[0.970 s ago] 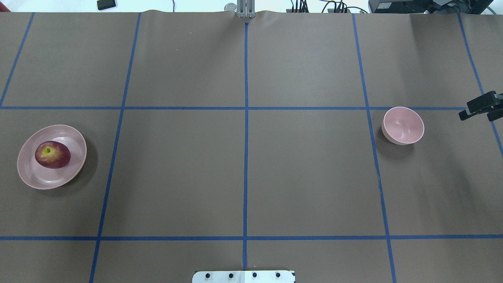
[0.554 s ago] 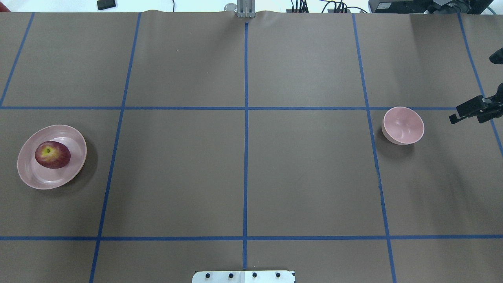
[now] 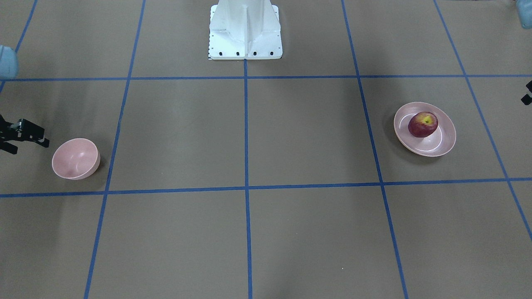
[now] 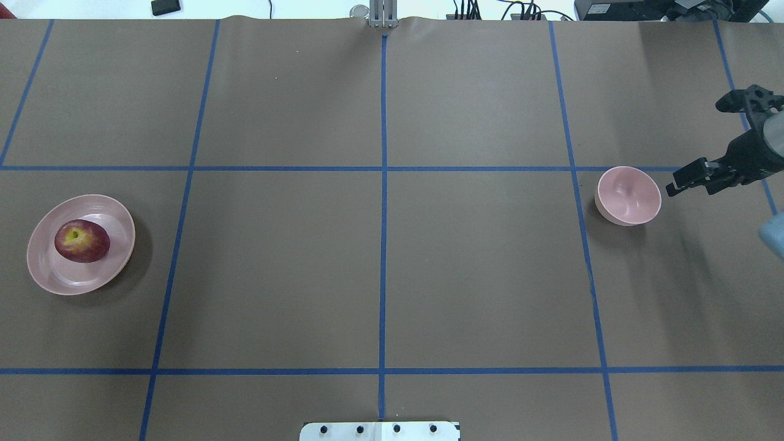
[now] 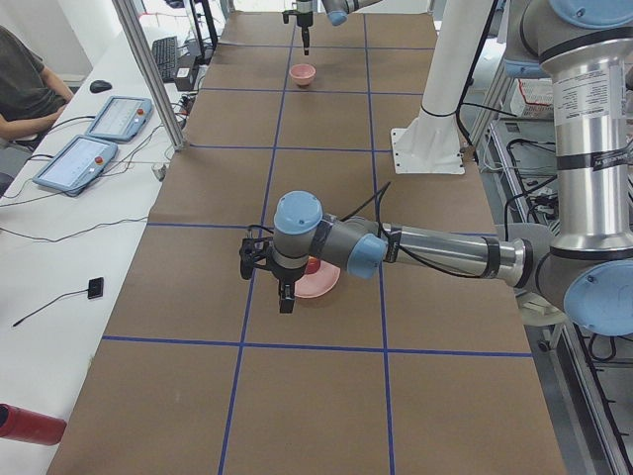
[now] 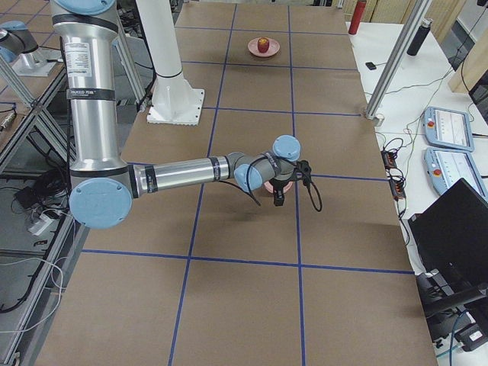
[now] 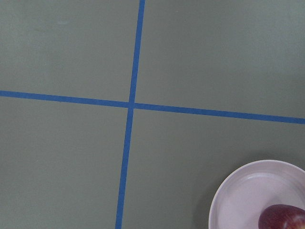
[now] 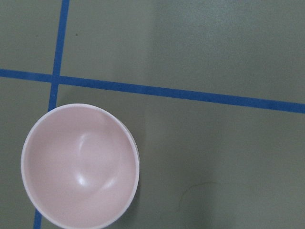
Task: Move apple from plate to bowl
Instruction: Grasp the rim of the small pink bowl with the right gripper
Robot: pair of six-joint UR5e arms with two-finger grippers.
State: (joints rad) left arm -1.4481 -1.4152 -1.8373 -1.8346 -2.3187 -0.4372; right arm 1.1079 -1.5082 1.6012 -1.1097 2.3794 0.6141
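Apple [image 4: 82,241] on plate [image 4: 67,278], bowl [image 4: 629,196] far off; left tool [image 5: 285,299], right tool [image 4: 678,184]: both open.

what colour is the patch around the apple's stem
Yellow-green, on an otherwise dark-red apple. It shows best in the overhead exterior view.

Glossy apple [image 4: 82,241], smooth plate [image 4: 73,278], matt paper-covered table [image 4: 275,275].
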